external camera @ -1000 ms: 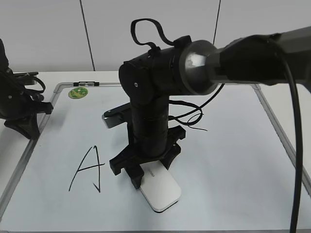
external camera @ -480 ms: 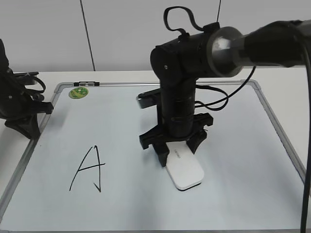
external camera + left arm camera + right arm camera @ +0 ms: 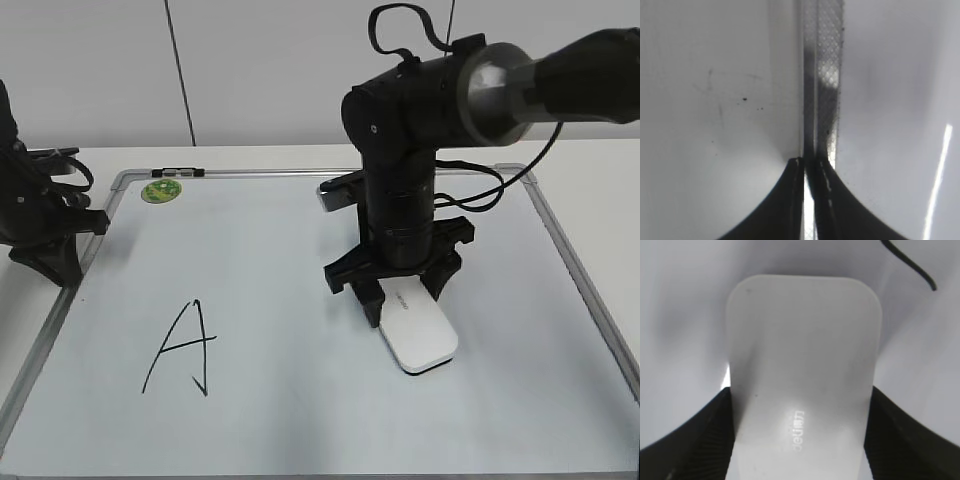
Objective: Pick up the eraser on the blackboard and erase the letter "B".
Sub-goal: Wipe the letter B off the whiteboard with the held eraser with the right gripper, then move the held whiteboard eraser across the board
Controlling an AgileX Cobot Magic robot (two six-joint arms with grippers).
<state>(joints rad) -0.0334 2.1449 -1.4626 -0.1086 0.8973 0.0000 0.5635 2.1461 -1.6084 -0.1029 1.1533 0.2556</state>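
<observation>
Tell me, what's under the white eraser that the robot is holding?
The eraser lies flat on the blackboard, gripped by the right hand. Close by it the board has a black marker stroke, and the letter A shows farther left. Any marks directly beneath it are covered.

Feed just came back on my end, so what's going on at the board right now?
The right claw grips the smooth white rounded eraser by its sides, flat on the silver-framed white dry-erase board. A hand-drawn black "A" shows at lower left; no "B" is visible. The left claw is shut, parked at the board's left frame edge.
</observation>
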